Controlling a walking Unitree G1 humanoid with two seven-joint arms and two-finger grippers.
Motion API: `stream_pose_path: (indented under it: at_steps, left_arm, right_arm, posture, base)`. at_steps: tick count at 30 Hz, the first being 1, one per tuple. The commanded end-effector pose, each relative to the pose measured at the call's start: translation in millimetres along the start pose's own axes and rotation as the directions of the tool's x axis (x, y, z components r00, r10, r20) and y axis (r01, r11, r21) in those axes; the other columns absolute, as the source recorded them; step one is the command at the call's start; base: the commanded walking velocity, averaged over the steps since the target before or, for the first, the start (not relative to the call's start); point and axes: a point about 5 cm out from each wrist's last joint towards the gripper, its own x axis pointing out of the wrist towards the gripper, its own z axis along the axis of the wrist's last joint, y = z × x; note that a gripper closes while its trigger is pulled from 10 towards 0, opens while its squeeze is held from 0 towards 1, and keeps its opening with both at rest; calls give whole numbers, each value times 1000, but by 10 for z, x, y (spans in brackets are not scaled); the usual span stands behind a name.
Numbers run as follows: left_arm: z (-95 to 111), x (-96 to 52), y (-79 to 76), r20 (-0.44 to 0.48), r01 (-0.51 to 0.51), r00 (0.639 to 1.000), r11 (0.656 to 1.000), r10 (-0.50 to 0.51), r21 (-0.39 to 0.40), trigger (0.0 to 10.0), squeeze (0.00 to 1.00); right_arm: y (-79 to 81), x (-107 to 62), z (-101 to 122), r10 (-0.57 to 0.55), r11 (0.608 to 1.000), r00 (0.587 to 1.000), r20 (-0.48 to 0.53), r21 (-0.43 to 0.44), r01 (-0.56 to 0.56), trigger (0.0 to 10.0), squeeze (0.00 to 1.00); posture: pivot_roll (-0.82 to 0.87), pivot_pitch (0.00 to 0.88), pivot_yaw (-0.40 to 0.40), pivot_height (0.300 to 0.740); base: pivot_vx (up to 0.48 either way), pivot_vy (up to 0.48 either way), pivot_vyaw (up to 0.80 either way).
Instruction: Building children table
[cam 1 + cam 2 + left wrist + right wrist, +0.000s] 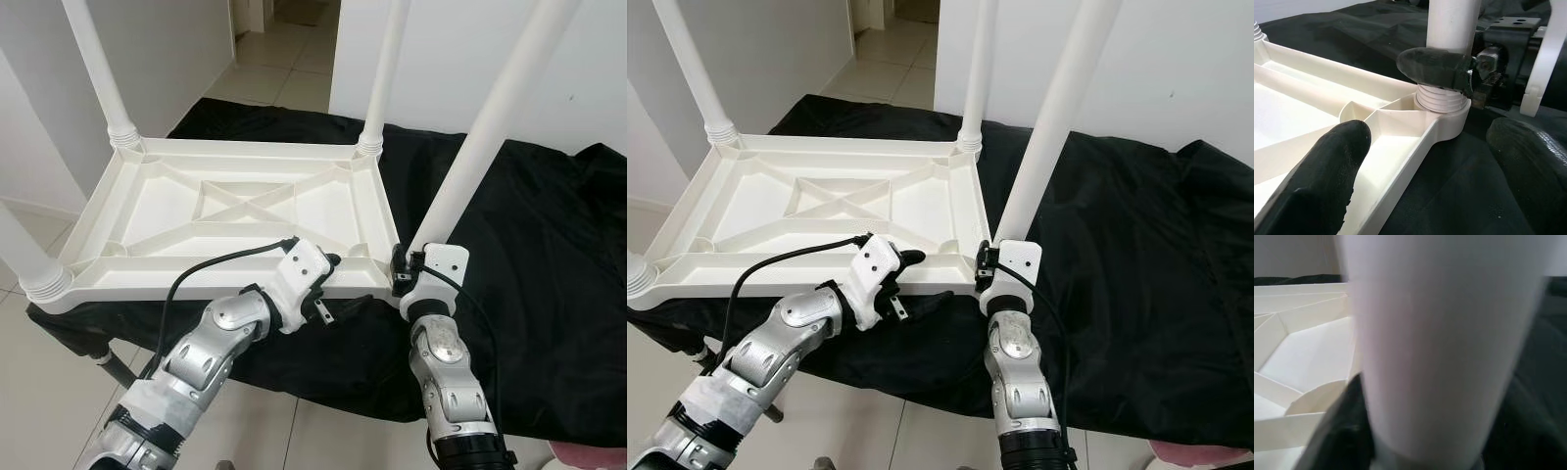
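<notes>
The white plastic table top (147,211) lies upside down on a black cloth (549,255). Its legs stand up at the corners. My right gripper (404,266) is shut on the near right leg (490,117), just above the ribbed collar (1442,98). The right wrist view has that leg (1440,342) close up. My left gripper (343,284) is open at the near rim, close to the same corner. One finger (1327,166) is over the inside of the top and the other (1533,156) is over the cloth. It holds nothing.
The far left leg (98,69), far right leg (384,69) and near left leg (24,255) stand upright. White walls rise behind, with a doorway (284,39) onto tiled floor. The cloth's front edge hangs near my arms. A pink object (588,455) lies low right.
</notes>
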Motion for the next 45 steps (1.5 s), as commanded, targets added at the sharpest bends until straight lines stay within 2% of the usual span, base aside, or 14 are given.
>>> stream_pose_path:
  at_steps: [1,11,12,13,20,25,29,33,34,35,36,38,39,45]
  left_arm:
    - [24,2,-11,-2,29,1000,1000,-29,7,10000,0]
    - [24,-3,32,-10,-15,1000,1000,15,17,10000,0]
    - [24,-14,41,-17,-34,999,999,34,25,10000,0]
    - [25,-25,44,-17,-46,999,998,46,37,10000,0]
    - [19,-57,31,-20,-30,999,998,31,46,10000,0]
    - [47,-54,33,11,-11,1000,999,10,43,10000,0]
    - [53,-48,35,13,-11,1000,999,10,45,10000,0]
    - [57,-33,40,12,-11,1000,999,11,34,10000,0]
    - [62,-27,36,13,-11,1000,999,11,39,10000,0]
    - [62,-27,36,13,-11,1000,999,11,39,10000,0]
    - [67,-19,32,13,-12,1000,999,12,47,10000,0]
    - [68,-17,32,13,-13,1000,999,12,49,10000,0]
    - [74,-15,35,10,-11,1000,999,11,52,10000,0]
    - [84,-24,84,-9,-14,1000,997,15,75,10000,0]
  right_arm:
    - [91,-41,-14,4,998,1000,-15,68,-3,10000,1000]
    - [147,-38,85,89,991,995,44,91,-93,10000,1000]
    - [103,-26,100,108,989,993,55,96,-113,10000,337]
    - [51,-12,115,138,986,988,68,87,-143,10000,0]
    - [-122,37,132,288,956,955,77,35,-291,10000,0]
    - [-366,128,149,495,868,868,46,-66,-492,10000,0]
    - [-389,145,156,534,844,845,35,-69,-531,10000,0]
    - [-398,199,147,646,762,763,-6,-59,-645,10000,0]
    - [-400,227,135,659,750,752,-15,-62,-658,5412,0]
    - [-400,227,135,659,750,752,-15,-62,-658,5412,0]
    - [-400,260,113,672,738,740,-27,-64,-672,3255,0]
    - [-400,267,104,675,734,737,-31,-63,-676,3255,0]
    - [-411,284,49,688,721,723,-52,-61,-690,0,0]
    - [-432,278,-12,704,708,707,-64,-24,-706,0,0]
  posture:
    - [-59,0,-17,740]
    - [-53,0,-23,740]
    - [-51,0,-27,740]
    - [-48,0,-31,740]
    - [-50,0,-40,740]
    - [-52,0,-57,740]
    - [-52,0,-57,740]
    - [-54,0,-56,740]
    - [-52,0,-47,740]
    - [-52,0,-47,740]
    - [-52,0,-41,740]
    - [-52,0,-41,740]
    - [-50,0,-35,740]
    - [-50,0,-28,740]
  base:
    - [0,0,0]
    - [0,0,0]
    - [0,0,0]
    - [0,0,0]
    - [0,0,0]
    - [0,0,0]
    - [0,0,0]
    - [0,0,0]
    - [0,0,0]
    - [0,0,0]
    - [0,0,0]
    - [0,0,0]
    - [0,0,0]
    - [0,0,0]
